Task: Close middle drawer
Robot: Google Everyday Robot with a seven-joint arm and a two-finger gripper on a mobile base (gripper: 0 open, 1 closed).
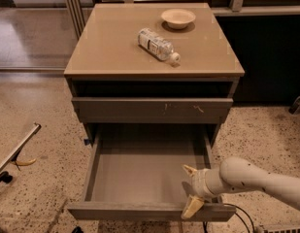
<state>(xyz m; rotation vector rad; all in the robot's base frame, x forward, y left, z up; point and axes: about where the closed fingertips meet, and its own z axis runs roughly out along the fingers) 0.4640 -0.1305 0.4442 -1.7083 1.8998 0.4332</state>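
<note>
Gripper [191, 189] at the front right corner of the open middle drawer [140, 171].
The middle drawer stands pulled far out of the cabinet [81, 57], below the scratched drawer front [152, 109], which is shut. The white arm [256, 178] comes in from the right of the view. Its two yellowish fingers [190, 170] are spread wide, one over the drawer's grey floor, the other against the front panel. A water bottle [157, 44] lies on the cabinet top near a bowl [178, 18].

End effector [191, 191] at middle drawer [135, 176] front-right

Cream gripper fingers [192, 207] at grey drawer [135, 174]
</note>
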